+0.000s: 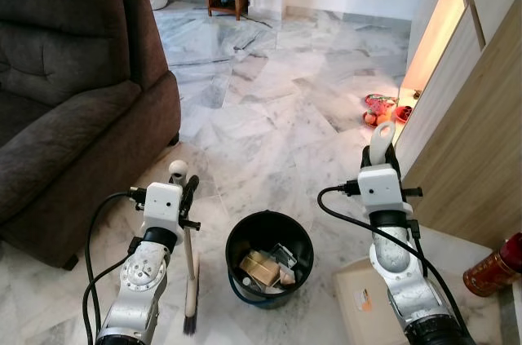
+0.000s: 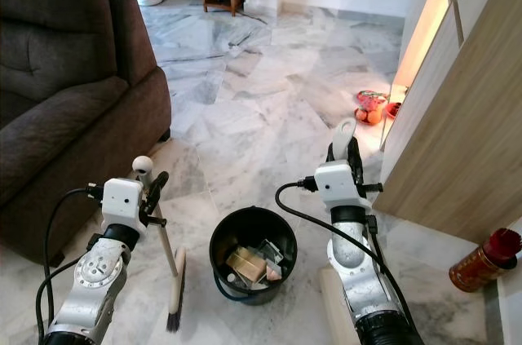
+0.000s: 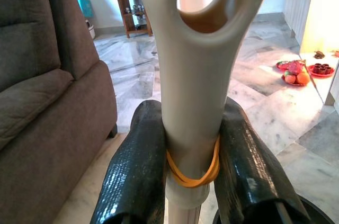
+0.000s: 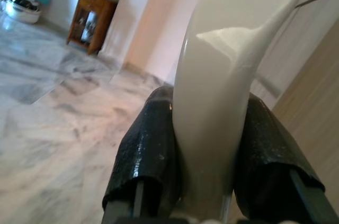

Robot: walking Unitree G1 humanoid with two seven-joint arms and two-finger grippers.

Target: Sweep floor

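One brown sofa (image 1: 65, 92) fills the upper left of the frame above the marble floor (image 1: 269, 108); one wooden cabinet wall (image 1: 481, 141) runs down the right edge. One black bin (image 1: 270, 257), lower centre, already holds scraps and wrappers, so the sweeping appears largely done and the step in hand is likely disposal or a last pass. One broom (image 1: 190, 300) stands lower left, bristles on the floor, its cream handle clamped in the jaws of the left gripper (image 1: 186, 190). One dustpan handle (image 1: 382, 139), right of centre, is clamped in the jaws of the right gripper (image 4: 204, 155). One red canister (image 1: 493, 265) stands lower right. Next move probably calls for checking the remaining floor for debris.
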